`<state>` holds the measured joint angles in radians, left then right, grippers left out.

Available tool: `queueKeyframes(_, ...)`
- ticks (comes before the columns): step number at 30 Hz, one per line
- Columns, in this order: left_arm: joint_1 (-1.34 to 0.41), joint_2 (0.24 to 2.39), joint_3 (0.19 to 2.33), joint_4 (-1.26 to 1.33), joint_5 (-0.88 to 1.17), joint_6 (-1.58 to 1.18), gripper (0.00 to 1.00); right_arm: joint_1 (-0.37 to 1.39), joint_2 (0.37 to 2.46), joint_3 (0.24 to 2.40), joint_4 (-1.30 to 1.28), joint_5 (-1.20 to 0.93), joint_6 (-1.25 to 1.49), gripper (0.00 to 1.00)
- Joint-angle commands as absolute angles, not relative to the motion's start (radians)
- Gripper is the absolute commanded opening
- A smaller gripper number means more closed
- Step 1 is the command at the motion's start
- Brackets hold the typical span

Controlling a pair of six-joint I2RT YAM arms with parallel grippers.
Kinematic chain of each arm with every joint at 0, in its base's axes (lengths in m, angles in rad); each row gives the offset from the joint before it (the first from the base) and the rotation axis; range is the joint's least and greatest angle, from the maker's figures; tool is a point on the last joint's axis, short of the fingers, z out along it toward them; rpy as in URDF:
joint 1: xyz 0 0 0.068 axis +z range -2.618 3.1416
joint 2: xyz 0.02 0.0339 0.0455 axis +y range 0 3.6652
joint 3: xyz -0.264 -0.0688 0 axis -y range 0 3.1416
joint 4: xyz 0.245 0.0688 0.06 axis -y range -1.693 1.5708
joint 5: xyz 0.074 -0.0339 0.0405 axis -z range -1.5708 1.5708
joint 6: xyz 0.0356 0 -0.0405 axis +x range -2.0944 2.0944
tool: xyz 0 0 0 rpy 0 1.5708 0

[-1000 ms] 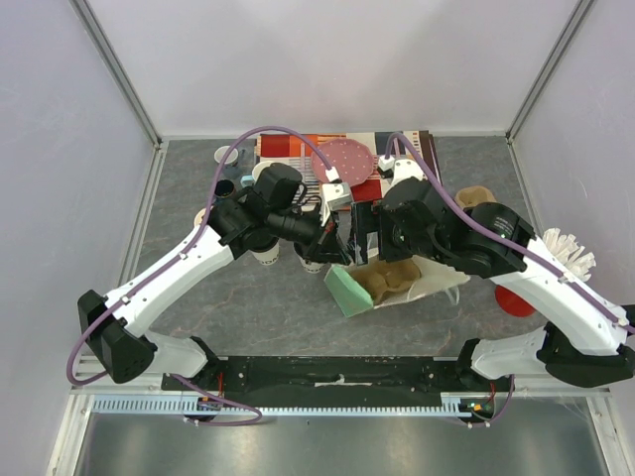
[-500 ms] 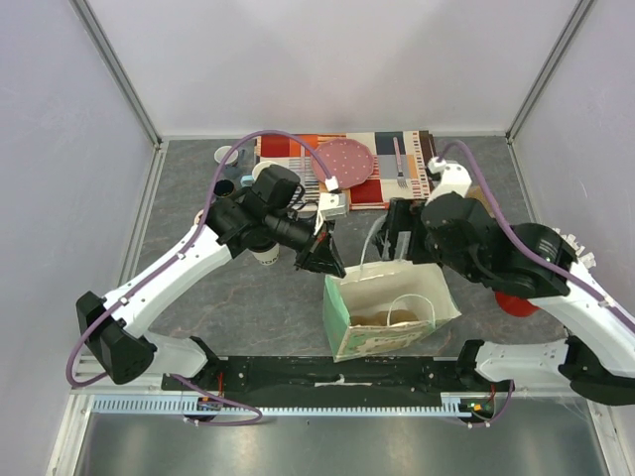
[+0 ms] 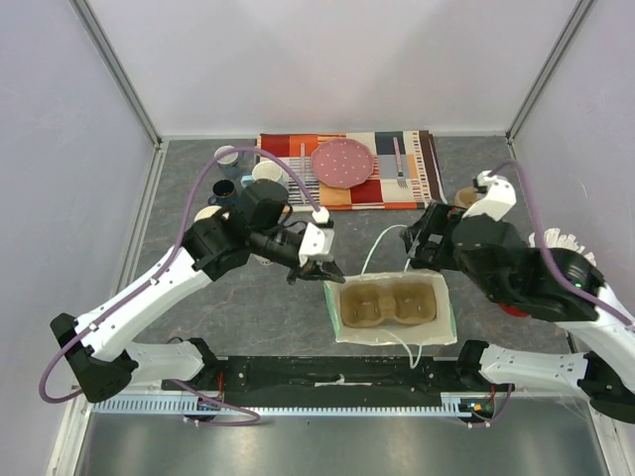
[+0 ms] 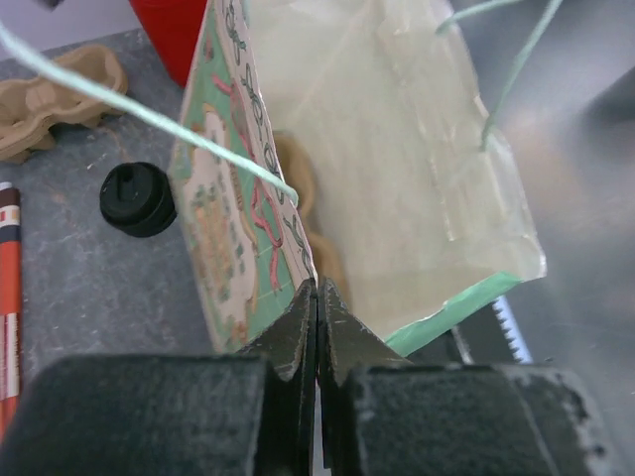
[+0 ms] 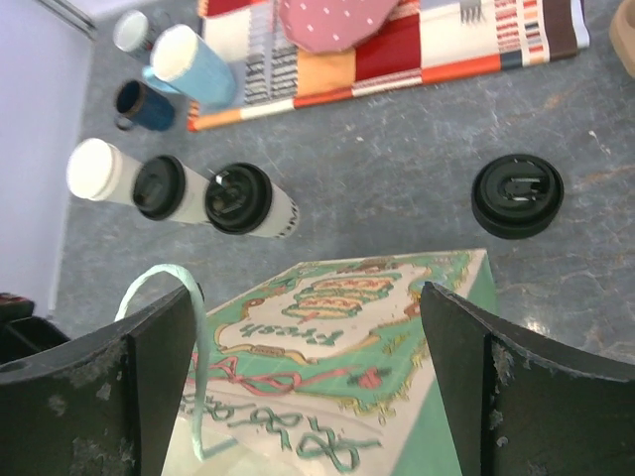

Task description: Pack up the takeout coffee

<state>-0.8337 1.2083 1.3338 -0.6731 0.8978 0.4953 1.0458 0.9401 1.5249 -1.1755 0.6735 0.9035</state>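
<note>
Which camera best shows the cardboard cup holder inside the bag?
Top external: it looks into both wells of the cup holder. Left wrist catches a brown sliver; right wrist, only the outside of the bag.

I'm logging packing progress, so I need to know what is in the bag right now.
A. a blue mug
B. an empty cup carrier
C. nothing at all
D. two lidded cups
B: the top view looks straight into the open bag and shows only a brown cup carrier with both wells bare, while the lidded cups stand outside it.
</note>
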Motion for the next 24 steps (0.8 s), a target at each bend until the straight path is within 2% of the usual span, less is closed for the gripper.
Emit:
queueKeyframes(1,-0.884,1.161,1.240,-0.624,0.784,0.762,0.02,1.052,0.966,1.450,-1.135,0.681,0.927,0.98)
queueKeyframes(10,-0.896,1.169,1.239,-0.595,0.766,0.626,0.02,1.051,0.920,1.436,-1.146,0.678,0.936,0.98)
queueKeyframes(17,-0.861,1.242,1.278,-0.606,0.746,0.395,0.02,1.051,0.982,1.549,-1.143,0.661,0.805,0.98)
queueKeyframes(23,-0.841,1.287,1.342,-0.609,0.710,0.364,0.02,1.052,0.997,1.601,-1.134,0.660,0.740,0.98)
queueKeyframes(24,-0.838,1.302,1.353,-0.607,0.697,0.365,0.18,1.051,1.017,1.612,-1.126,0.664,0.721,0.98)
